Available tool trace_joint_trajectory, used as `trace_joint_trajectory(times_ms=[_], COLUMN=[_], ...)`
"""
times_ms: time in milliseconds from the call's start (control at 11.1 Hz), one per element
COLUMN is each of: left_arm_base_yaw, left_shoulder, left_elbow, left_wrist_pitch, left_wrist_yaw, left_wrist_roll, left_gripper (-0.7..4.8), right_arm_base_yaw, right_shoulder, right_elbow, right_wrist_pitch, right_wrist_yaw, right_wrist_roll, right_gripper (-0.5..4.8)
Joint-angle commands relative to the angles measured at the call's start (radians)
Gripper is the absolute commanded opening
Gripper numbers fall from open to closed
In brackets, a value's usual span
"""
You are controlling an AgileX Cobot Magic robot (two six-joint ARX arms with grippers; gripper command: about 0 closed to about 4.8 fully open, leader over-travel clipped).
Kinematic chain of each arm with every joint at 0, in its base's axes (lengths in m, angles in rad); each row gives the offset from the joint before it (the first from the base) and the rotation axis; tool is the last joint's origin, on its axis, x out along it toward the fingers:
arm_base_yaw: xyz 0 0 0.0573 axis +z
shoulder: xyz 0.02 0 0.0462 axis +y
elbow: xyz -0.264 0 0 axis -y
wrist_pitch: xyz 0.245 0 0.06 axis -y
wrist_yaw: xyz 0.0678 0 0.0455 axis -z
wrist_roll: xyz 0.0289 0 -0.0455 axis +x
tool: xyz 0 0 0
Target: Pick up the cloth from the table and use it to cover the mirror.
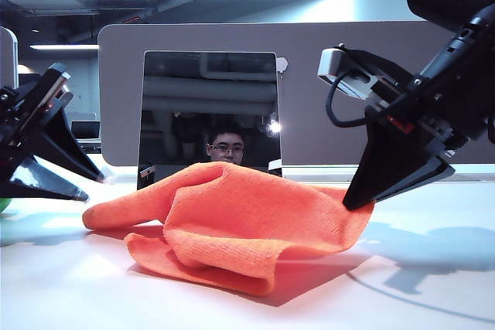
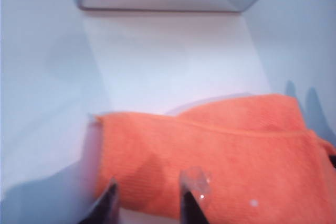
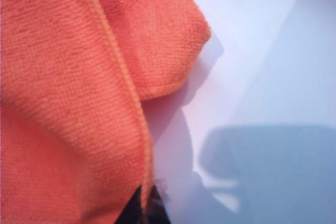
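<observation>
Right claw (image 1: 357,203): jaws shut on cloth (image 1: 232,222) edge; black tips pinch the stitched hem at the cloth's right end, low over the table (image 1: 433,284), right of centre.
Right claw, wrist view (image 3: 143,205): dark tips closed together on the hem; cloth (image 3: 63,87) fills most of the frame, white table (image 3: 262,51) beside it.
Left claw (image 1: 81,187): jaws partly open, nothing held; near the table's left edge, just beside the cloth's left end; contact unclear.
Left claw, wrist view (image 2: 149,203): two dark fingers apart, poised over the near edge of the cloth (image 2: 220,150).
Cloth place: mid-table, in front of the mirror (image 1: 209,113), crumpled and folded over itself.
Cloth axis: long axis runs left-right, parallel to the mirror face; right end lifted a little at the pinch, left end tapering flat to the table.
Cloth material: bright orange, soft, fine-ribbed weave, stitched border, rounded folds.
Mirror: upright, rectangular, dark reflective face, toward the far edge, uncovered, in front of the panel (image 1: 348,90).
Table: smooth, plain white.
Panel: wide, grey, flat.
</observation>
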Motion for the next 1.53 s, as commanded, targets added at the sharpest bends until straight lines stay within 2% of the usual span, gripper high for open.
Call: trace_joint_trajectory(times_ms=[90, 449, 808, 1525], left_arm_base_yaw=[0.0, -0.001, 0.0, -0.014], left_shoulder=[0.01, 0.122, 0.128, 0.134], left_elbow=[0.006, 0.059, 0.06, 0.063], left_wrist_pitch=[0.074, 0.089, 0.132, 0.085], left_wrist_yaw=[-0.051, -0.04, -0.043, 0.003], left_wrist_roll=[0.001, -0.006, 0.0, -0.008], left_gripper=[1.47, 1.47, 1.47, 1.47], right_arm_base_yaw=[0.001, 0.001, 0.001, 0.001], right_shoulder=[-0.004, -0.004, -0.003, -0.003], right_elbow=[0.003, 0.003, 0.003, 0.003], right_wrist_pitch=[0.011, 0.011, 0.011, 0.011], right_wrist_yaw=[-0.006, -0.006, -0.006, -0.006], right_wrist_roll=[-0.002, -0.002, -0.002, -0.001], right_gripper=[-0.03, -0.03, -0.03, -0.03])
